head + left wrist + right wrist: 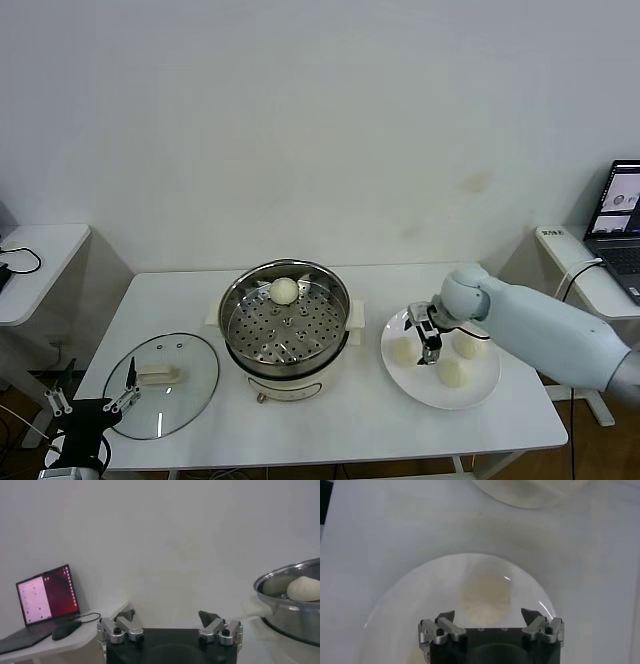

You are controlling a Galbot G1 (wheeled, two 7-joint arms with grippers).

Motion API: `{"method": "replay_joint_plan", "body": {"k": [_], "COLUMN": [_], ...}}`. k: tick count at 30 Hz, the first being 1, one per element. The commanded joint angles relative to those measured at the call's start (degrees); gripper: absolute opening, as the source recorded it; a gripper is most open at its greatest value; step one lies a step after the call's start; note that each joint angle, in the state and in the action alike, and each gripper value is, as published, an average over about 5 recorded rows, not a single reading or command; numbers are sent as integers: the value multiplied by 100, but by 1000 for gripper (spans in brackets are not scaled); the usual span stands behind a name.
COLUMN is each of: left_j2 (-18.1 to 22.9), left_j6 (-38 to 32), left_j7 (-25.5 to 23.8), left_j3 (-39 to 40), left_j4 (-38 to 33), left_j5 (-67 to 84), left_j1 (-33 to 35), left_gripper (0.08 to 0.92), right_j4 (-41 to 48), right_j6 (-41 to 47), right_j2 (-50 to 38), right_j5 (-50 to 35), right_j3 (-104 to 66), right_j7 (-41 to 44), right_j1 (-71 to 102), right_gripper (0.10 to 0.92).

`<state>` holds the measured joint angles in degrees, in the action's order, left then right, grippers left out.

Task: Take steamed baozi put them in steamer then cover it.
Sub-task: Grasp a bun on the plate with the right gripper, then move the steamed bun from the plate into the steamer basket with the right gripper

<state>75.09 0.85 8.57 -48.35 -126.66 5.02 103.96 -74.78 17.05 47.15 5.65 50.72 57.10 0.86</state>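
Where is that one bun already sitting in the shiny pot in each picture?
Head view: the bun lies at the far side of the steamer, mid-table.
Left wrist view: the same bun peeks over the steamer's rim at the picture's edge.
Right wrist view: not in it; only the plate under the open right gripper.
Shared landmark: the steamer's steel rim.

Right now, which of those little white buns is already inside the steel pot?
The bun at the far side of the steamer tray. The other three lie on the white plate, under the open right hand.
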Motion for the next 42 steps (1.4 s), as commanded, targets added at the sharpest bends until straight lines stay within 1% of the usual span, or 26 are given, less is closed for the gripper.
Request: {"method": "replay_joint_plan", "body": {"k": [1,6,17,21,30,36,39,42], "left_j2": [-2,-2,20,25,21,-27,-51,-63], "left_j6": [7,7,-6,-9,-3,5,12,20], "left_j7": [-3,-3,4,8,5,3,3,3], "left_j3": [1,-14,-30,-32,24,60,66,82], "left_j4": [-3,-13,-36,-61,-93,-86,-85,-94], "left_j5": [-5,-2,3,7,-6,-8,-6,-8], "left_j1": [-9,-15,3,17,-13,-49,-66,-77], "left_gripper": [823,823,823,823,823,823,823,823], "right_j4": [295,402,407,305,-272,-702,-886,-1028], "right_j6": [-11,-10,-11,-10,55,168,260,387], "right_j2": [219,290,323,239,-401,-856,-881,-717], "right_j5": [76,138,156,131,-200,-727,-1081,-1456], "right_j3": [-91,-111,-166,-155,25,224,494,823], "right_j7": [-23,-55,-18,88,471,480,432,344], "right_j1": [191,221,241,141,-784,-1546,-2113,-2758], "right_gripper": [819,786,617,579,576,582,585,588]}}
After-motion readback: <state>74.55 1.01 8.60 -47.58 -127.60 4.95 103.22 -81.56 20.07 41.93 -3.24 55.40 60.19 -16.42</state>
